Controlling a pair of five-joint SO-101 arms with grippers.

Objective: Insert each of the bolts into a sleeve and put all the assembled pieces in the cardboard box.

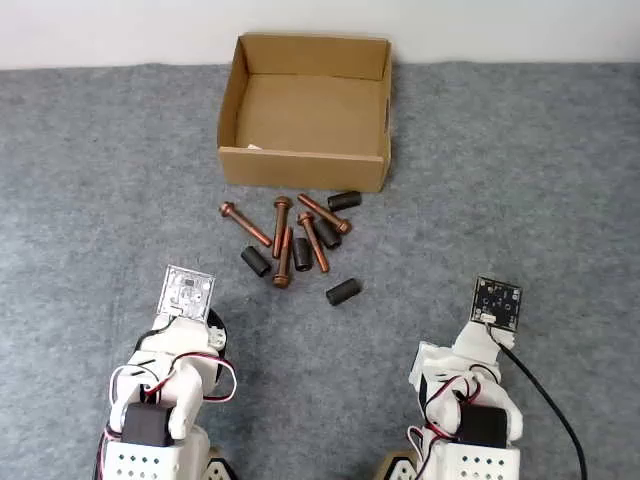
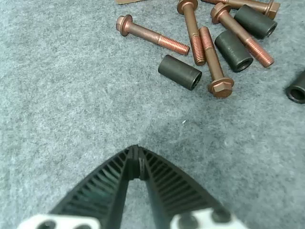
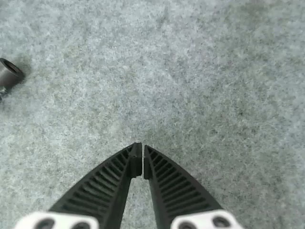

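Left gripper (image 2: pixel 138 162) and right gripper (image 3: pixel 143 160) sat clenched, empty, the copper bolts (image 1: pixel 281 225) lying ahead and nearer the left, shanks mostly pointing toward the near side.

The black, ribbed left end effector (image 2: pixel 138 155) sits low over the grey felt-covered desk (image 2: pixel 71 105), its tips pressed together with nothing between them. Farther off, copper-coloured flanged metal bolts (image 2: pixel 151 37) lie mixed with short black cylindrical sleeves (image 2: pixel 233 51). The nearest sleeve (image 2: pixel 180 72) lies just beside a bolt's hexagonal head (image 2: pixel 220 87).
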